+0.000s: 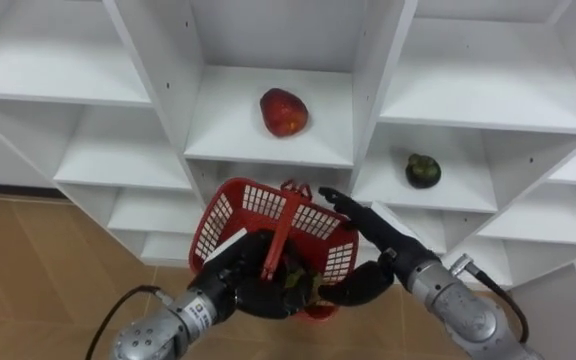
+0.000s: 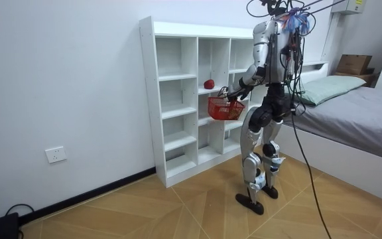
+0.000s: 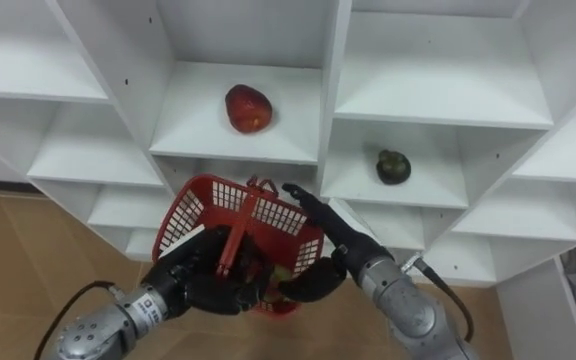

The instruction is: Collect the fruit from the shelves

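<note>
A red plastic basket (image 1: 258, 215) hangs in front of the white shelf unit (image 1: 268, 150), with my left hand (image 1: 233, 285) shut on its red handle (image 1: 280, 235) from below. My right hand (image 1: 373, 245) is open beside the basket's right rim, its fingers stretched toward the shelves. Something greenish lies inside the basket, mostly hidden by my hands. A red fruit (image 1: 284, 111) sits in the middle compartment just above the basket. In the compartment to its right, one level lower, sits a dark green fruit (image 1: 423, 170).
In the room view I stand upright close to the shelf unit (image 2: 178, 99) against the white wall, holding the basket (image 2: 225, 108) at waist height. A bed (image 2: 357, 113) lies behind me at the room view's right. Wooden floor spreads around.
</note>
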